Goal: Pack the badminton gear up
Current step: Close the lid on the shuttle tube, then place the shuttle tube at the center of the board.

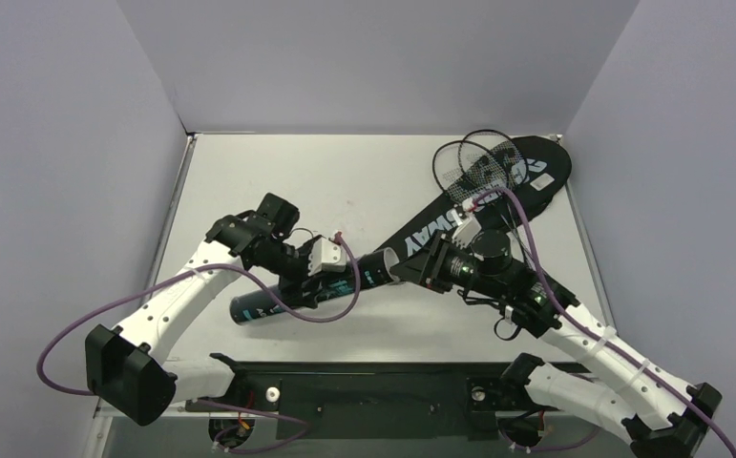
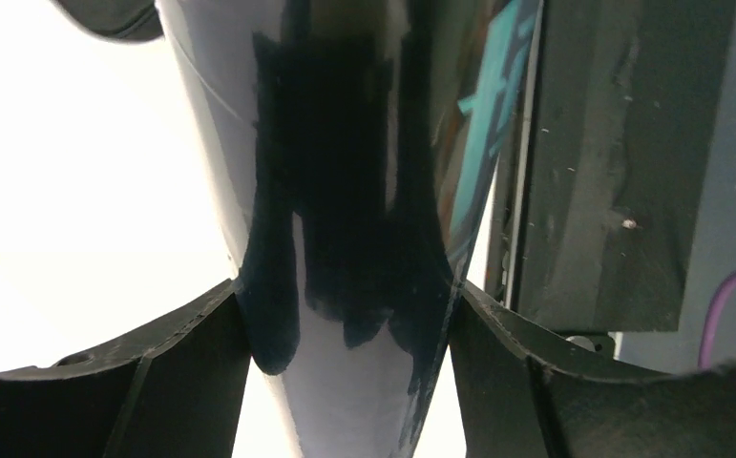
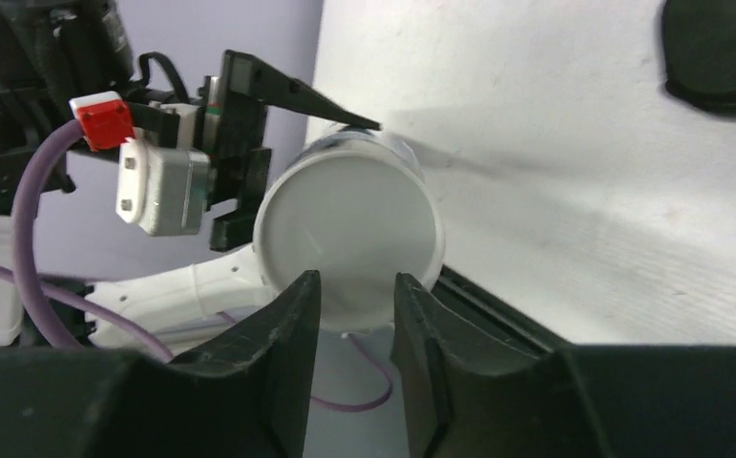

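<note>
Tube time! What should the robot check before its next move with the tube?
1. The left gripper clamps the tube: ok.
2. The white cap sits on the tube's end: ok.
3. The right gripper grips that cap: not ok, its fingers stand apart in front of it.
4. The rackets are tucked inside the CROSSWAY bag: not ok, their heads show at its far end.
5. The bag is open for the tube: cannot tell.
</note>
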Controlling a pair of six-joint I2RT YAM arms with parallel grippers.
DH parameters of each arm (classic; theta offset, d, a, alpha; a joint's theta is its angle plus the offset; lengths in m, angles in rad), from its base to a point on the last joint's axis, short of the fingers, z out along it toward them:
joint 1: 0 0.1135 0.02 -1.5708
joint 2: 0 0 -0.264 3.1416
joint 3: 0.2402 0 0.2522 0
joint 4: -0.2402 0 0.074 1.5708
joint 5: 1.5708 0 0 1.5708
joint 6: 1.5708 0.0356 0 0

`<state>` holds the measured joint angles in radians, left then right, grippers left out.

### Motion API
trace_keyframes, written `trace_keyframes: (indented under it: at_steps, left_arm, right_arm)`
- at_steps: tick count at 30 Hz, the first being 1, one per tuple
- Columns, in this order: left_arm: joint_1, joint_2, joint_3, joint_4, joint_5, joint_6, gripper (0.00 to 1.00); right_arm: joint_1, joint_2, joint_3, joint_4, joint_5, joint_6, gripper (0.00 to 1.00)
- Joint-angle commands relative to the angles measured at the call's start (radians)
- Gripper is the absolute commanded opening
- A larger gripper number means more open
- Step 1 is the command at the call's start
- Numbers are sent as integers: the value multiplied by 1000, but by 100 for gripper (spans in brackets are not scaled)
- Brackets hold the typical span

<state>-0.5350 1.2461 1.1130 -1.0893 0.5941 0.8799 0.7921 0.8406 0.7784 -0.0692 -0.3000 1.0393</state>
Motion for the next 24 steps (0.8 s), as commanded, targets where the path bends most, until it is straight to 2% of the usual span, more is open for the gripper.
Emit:
trace_keyframes:
  at_steps: [1,3,5,12,17,24]
  left_arm:
    - [103,48,39,165,-3,-106,18]
    - [208,129,73,155,10,-140,19]
    - [295,230,127,145,-48,-177,19]
    - [475,630,399,124,-331,-345,22]
    - [529,802,553,209,-557,-397,24]
    - [530,1000,719,278,-746,-381,27]
  right_arm:
    - [-135,-36,81,-166,31,-58,40]
    - [-209,-48,130,-258,57,-90,49]
    - [-261,-49,140,-302,56,-111,53]
    - [-293,-42,107,-362,84,-128,56]
    - [-296,-53,91,-389,109,-136,56]
    - [-298,-42,58,-406,130,-139,56]
